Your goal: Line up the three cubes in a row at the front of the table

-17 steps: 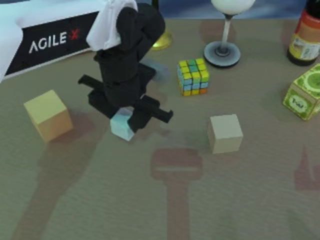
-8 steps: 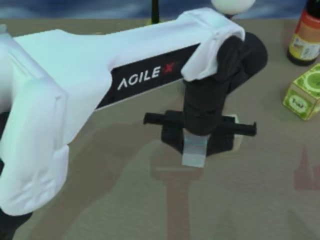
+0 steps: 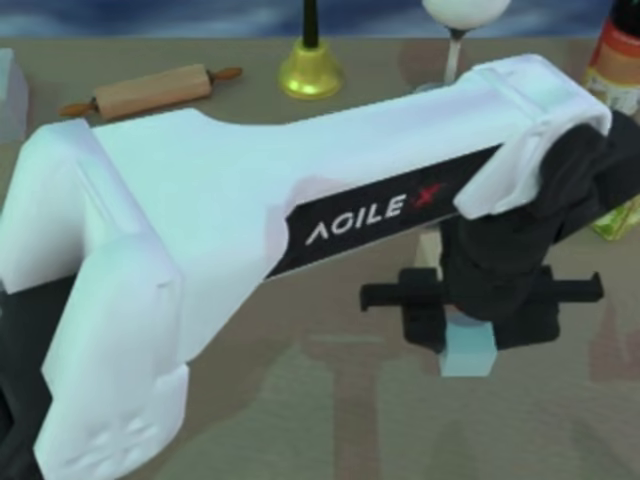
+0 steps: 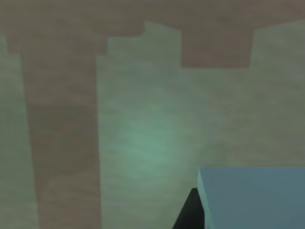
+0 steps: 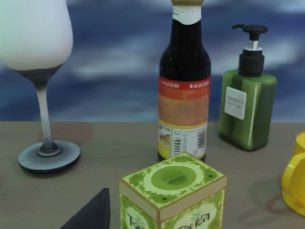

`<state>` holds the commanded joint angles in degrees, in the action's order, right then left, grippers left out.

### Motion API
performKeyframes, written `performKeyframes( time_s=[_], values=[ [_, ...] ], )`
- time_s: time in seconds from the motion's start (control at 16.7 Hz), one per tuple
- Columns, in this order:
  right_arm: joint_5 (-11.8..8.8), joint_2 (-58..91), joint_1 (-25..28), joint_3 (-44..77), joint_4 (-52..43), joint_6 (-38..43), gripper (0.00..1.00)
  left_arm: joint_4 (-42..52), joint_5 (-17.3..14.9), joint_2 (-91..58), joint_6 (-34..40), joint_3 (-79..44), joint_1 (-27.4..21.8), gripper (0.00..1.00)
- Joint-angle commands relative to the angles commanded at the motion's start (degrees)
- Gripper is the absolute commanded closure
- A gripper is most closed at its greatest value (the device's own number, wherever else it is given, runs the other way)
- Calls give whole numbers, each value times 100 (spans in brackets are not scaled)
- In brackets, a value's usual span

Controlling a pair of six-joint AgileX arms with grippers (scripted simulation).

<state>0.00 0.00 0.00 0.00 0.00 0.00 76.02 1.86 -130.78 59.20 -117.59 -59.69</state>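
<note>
Left gripper (image 3: 466,335) right of table (image 3: 330,400) centre, clamped on pale blue cube (image 3: 467,352) hanging just beneath fingers.

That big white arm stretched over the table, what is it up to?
The left arm reaches across to the right part of the table, its claw shut on the small pale blue cube, low over the surface. The left wrist view shows that cube close up above the tabletop. A sliver of the beige cube peeks out behind the arm; the yellowish-tan one is hidden. The right arm is parked off to the right, its camera facing a green printed box and a dark bottle.
</note>
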Motion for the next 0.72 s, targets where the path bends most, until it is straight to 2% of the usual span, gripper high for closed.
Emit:
performKeyframes(
  time_s=[0.3,0.72],
  values=[
    [0,0,0,0,0,0,0,-109,-4,10,-22,110,23,100],
    [0,0,0,0,0,0,0,-1398,-3,-180,-15,1203,16,100]
  ],
)
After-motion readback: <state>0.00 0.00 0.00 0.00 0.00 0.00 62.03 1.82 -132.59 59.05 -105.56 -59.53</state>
